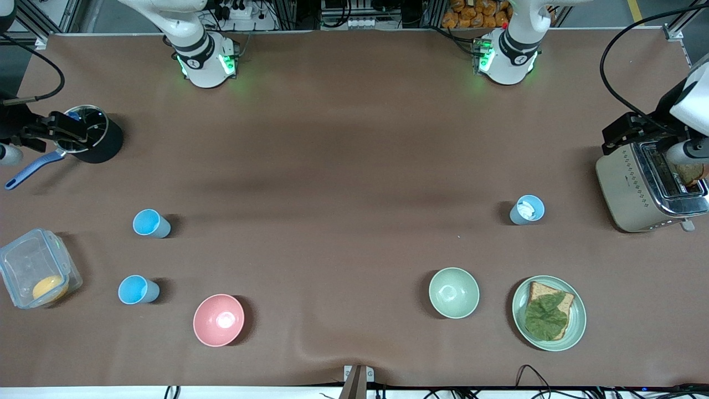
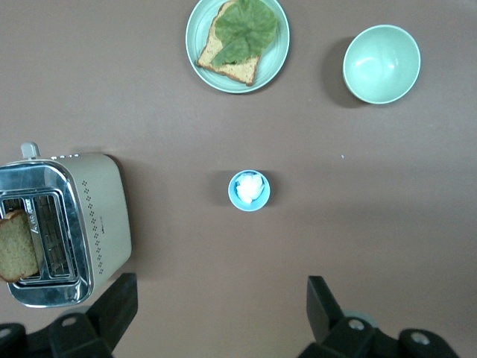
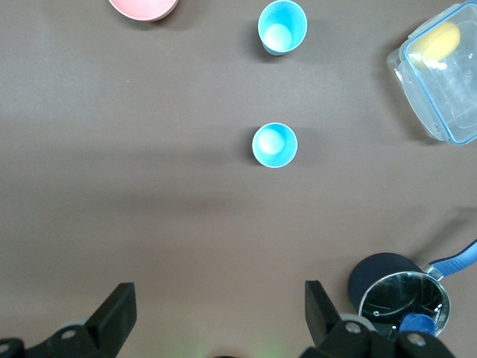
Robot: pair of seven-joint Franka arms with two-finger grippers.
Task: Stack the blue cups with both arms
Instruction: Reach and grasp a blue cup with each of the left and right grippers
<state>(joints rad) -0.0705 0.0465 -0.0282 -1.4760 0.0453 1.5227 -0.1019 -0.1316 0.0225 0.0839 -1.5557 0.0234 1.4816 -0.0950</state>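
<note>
Blue cups point(image 1: 151, 223) unstacked on worktop; one point(image 1: 527, 209) holds white stuff, may spill. Left tool point(image 2: 223, 317), right tool point(image 3: 220, 317) hover high, fingers apart.

A brown mat point(image 1: 354, 166) covers the table, edge to edge; a soft ripple shows in it at the near edge, by a small metal bracket point(image 1: 357, 377). Lighting is even, with faint broad shadows across the mat's middle. Past the table's top edge: aluminium frame rails point(image 1: 288, 14), a white power strip point(image 1: 238, 11), and a heap of orange packets point(image 1: 476, 14). Black cables point(image 1: 615, 72) loop over the mat's corner; more cables trail along the near edge.
</note>
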